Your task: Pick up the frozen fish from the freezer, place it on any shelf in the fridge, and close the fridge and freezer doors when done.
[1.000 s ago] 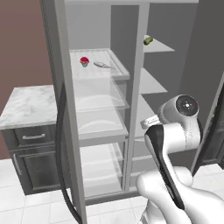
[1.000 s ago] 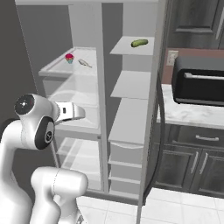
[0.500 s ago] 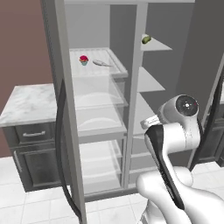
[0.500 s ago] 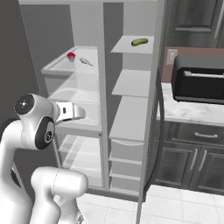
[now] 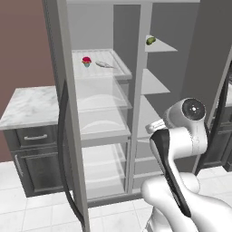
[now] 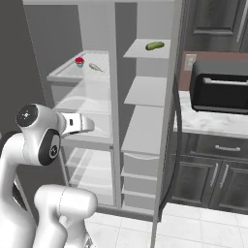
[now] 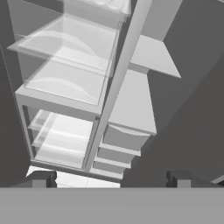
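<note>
Frozen fish (image 5: 105, 65) rests beside the cupcake (image 5: 86, 60) on the glass shelf (image 5: 121, 69); my gripper (image 7: 109, 177) spread, empty — doors next, I judge.

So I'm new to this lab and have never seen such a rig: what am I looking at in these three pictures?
It is a rendered kitchen with a white robot arm on a driving base. Two pictures come from cameras on that base, behind the arm to its left and right. The third comes from a camera on the hand, looking along the gripper, whose two dark finger tips stand apart with nothing between them.

In front stands a tall grey unit with both doors open: the fridge, the wider half with clear glass shelves, and the freezer, the narrower half with solid shelves. On the top glass shelf lie the frozen fish and a red-topped cupcake. A small green item sits on the top freezer shelf. A black toaster oven stands on the right counter.
</note>
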### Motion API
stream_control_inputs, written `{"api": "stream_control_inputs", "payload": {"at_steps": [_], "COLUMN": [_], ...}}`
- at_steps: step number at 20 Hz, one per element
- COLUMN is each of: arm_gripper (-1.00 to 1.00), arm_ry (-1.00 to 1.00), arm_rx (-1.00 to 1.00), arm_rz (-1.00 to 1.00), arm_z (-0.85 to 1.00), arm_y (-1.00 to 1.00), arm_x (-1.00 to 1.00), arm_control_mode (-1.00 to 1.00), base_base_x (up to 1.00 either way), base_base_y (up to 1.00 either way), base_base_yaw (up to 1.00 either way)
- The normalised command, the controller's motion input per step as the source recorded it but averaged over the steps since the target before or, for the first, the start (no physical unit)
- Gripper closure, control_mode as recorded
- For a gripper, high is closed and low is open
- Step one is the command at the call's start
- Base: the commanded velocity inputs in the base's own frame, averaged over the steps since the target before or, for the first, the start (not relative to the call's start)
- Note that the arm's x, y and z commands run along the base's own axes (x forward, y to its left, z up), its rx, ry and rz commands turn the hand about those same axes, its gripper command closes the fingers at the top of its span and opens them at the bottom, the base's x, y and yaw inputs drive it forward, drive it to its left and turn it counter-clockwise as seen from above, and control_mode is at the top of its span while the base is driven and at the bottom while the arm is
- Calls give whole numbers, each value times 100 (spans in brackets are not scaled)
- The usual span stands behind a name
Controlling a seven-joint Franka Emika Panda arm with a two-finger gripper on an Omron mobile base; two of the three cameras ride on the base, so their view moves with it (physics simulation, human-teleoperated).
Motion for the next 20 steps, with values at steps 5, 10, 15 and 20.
{"api": "stream_control_inputs", "payload": {"at_steps": [5, 10, 15, 20], "arm_gripper": [-100, -100, -100, -100], "arm_ry": [0, 0, -7, -25], "arm_rx": [0, 0, 4, 6], "arm_rz": [0, 0, -2, -9], "arm_z": [0, 0, 1, 58], "arm_y": [0, 0, -27, -65], "arm_x": [0, 0, -4, -12], "arm_control_mode": [100, 100, -100, -100], "base_base_x": [-2, 0, 0, 0], "base_base_y": [0, 0, 0, 0], "base_base_yaw": [0, 0, 0, 0]}}
